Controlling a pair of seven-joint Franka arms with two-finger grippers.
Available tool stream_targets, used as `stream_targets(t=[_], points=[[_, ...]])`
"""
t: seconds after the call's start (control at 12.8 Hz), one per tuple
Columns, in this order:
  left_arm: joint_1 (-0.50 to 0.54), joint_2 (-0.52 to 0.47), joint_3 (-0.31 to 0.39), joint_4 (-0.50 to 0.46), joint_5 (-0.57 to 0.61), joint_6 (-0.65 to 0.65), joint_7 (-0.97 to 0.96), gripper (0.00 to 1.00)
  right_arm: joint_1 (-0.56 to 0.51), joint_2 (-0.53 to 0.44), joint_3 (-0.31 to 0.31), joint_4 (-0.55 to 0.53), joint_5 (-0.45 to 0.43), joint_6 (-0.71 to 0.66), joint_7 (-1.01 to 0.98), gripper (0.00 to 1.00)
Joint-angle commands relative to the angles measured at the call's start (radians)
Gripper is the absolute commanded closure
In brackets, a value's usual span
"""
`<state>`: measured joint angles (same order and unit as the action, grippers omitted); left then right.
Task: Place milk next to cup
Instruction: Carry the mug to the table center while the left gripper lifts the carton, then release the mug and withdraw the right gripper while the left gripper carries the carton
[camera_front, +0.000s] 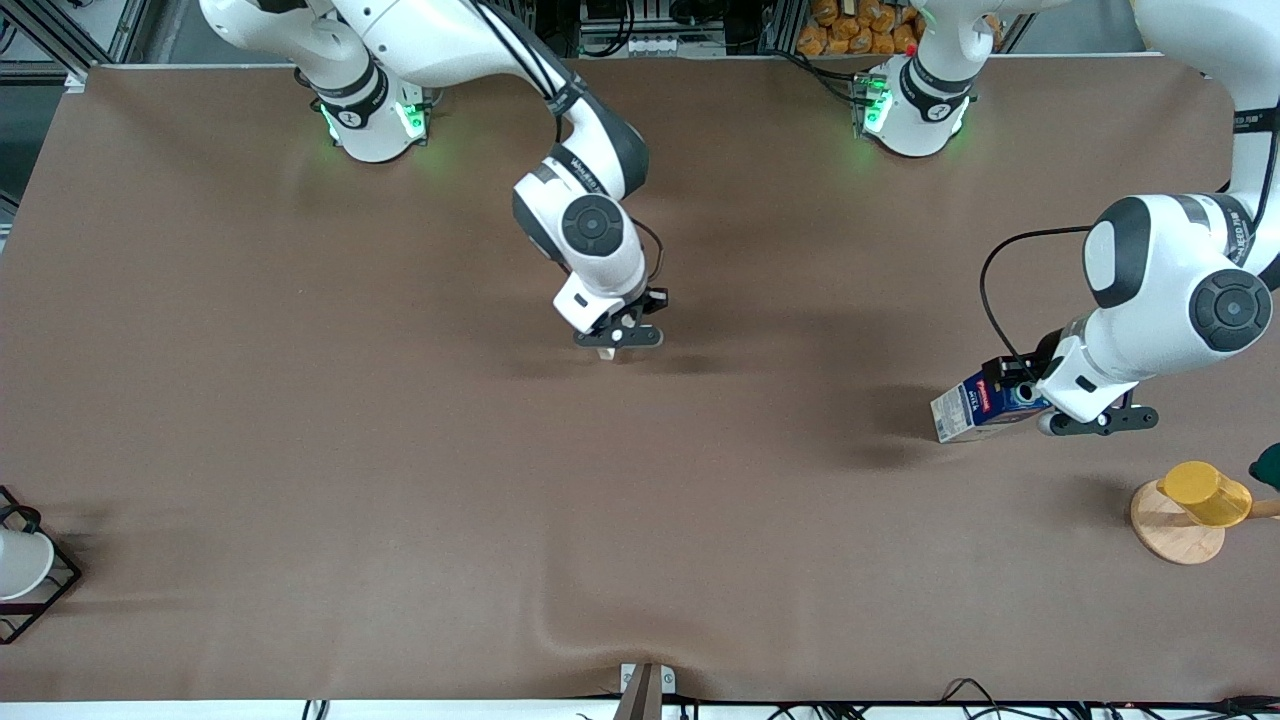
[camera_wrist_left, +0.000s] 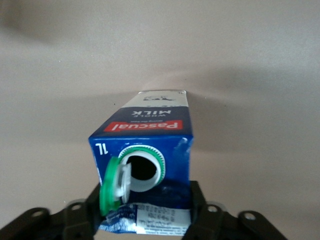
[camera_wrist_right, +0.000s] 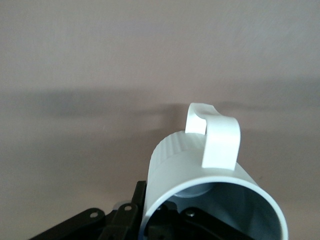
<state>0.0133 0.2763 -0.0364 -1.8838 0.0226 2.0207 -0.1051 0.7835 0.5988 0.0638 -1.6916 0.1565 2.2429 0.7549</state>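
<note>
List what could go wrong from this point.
1. The milk carton has its green cap flipped open and is tilted in the left hand; anything inside could spill onto the brown cloth.
2. The right hand holds the cup by its rim, a shallow grip that might slip.
3. Both items are held far apart; bringing them together risks the arms colliding.

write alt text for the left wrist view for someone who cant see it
A dark-blue Pascual whole milk carton is held at its top end by the left gripper above the brown tablecloth, pointing away from the camera. Its green cap is flipped open, showing the round spout hole.
</note>
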Motion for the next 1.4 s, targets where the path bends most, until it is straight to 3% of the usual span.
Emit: stream_targets(t=[0.0, 0.16, 0.39, 0.62, 0.86, 1.09, 1.33], points=[[-0.003, -0.006, -0.003, 0.008, -0.001, -0.005, -0.010, 0.58, 0.036, 0.016, -0.018, 0.027, 0.011, -0.022, 0.096, 0.62], [-0.004, -0.018, -0.005, 0.017, 0.000, -0.010, -0.012, 0.58, 0.051, -0.004, -0.019, 0.032, -0.006, -0.022, 0.113, 0.31], [-0.036, -0.028, -0.010, 0.075, -0.001, -0.095, -0.018, 0.57, 0.030, -0.123, -0.035, 0.033, -0.008, -0.089, 0.103, 0.00], [-0.039, -0.028, -0.046, 0.110, -0.001, -0.139, -0.024, 0.57, -0.064, -0.298, -0.099, 0.032, -0.040, -0.306, -0.015, 0.00], [-0.039, -0.029, -0.135, 0.149, -0.003, -0.210, -0.138, 0.57, -0.260, -0.418, -0.110, 0.027, -0.037, -0.419, -0.198, 0.00], [-0.039, -0.029, -0.278, 0.193, -0.003, -0.283, -0.350, 0.57, -0.412, -0.484, -0.111, 0.032, -0.041, -0.551, -0.222, 0.00], [-0.055, -0.025, -0.446, 0.210, -0.001, -0.332, -0.562, 0.56, -0.596, -0.557, -0.111, 0.052, -0.075, -0.649, -0.440, 0.00]])
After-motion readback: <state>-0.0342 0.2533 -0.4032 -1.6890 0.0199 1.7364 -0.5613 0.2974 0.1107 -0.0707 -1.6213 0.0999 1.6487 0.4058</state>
